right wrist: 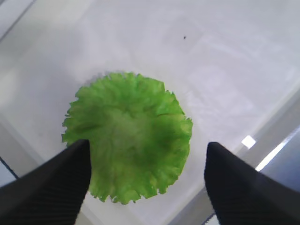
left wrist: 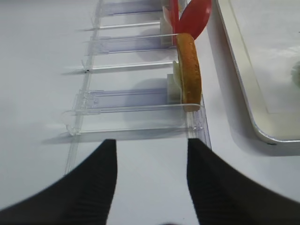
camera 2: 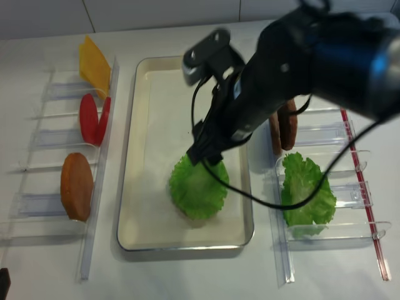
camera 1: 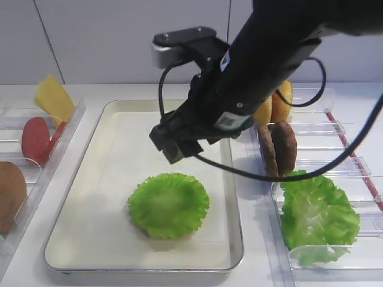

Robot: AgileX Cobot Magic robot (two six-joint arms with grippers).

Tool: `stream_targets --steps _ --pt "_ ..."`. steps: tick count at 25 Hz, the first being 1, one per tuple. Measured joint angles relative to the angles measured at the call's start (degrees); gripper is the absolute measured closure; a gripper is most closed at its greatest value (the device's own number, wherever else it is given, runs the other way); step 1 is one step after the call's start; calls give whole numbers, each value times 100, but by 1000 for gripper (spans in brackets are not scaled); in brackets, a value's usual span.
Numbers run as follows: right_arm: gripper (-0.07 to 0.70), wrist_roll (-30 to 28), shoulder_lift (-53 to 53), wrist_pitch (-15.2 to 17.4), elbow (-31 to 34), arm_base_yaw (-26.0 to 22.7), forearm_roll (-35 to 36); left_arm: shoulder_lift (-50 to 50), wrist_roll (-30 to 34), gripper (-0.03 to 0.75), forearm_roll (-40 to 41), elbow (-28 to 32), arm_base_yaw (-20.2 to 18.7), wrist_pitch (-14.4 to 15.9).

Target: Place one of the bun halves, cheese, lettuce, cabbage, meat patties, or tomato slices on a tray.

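Observation:
The lettuce (camera 1: 169,204) (right wrist: 129,136) (camera 2: 199,187) lies flat on the white paper of the silver tray (camera 1: 114,167) (camera 2: 156,125), towards its near right part. My right gripper (camera 1: 176,149) (right wrist: 147,145) (camera 2: 203,156) is moving well above the leaf, open, its fingers wide apart and holding nothing. My left gripper (left wrist: 151,143) is open over bare table, left of the tray, facing a clear rack. That rack holds a bun half (left wrist: 190,70) (camera 1: 9,194) (camera 2: 76,185), tomato slices (camera 1: 36,140) (camera 2: 94,119) and cheese (camera 1: 54,98) (camera 2: 94,65).
Clear plastic bins on the right hold meat patties (camera 1: 281,146) (camera 2: 282,128), another bun (camera 1: 281,95) and a bigger heap of green leaves (camera 1: 314,215) (camera 2: 306,190). The right arm and its cable stretch across the tray's right rim.

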Motion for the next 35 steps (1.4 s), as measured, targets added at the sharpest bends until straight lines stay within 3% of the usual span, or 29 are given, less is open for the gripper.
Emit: stream_targets --steps 3,9,22,27,35 --pt "110 0 -379 202 0 -376 -21 0 0 376 0 0 0 0" --pt "110 -218 -1088 884 105 -1627 -82 0 0 376 0 0 0 0" --pt "110 -730 -3878 1107 2006 -3763 -85 0 0 376 0 0 0 0" --pt "110 -748 -5051 1305 2830 -4205 -95 0 0 376 0 0 0 0" --pt "110 -441 -6957 1735 3703 -4245 -154 0 0 376 0 0 0 0"
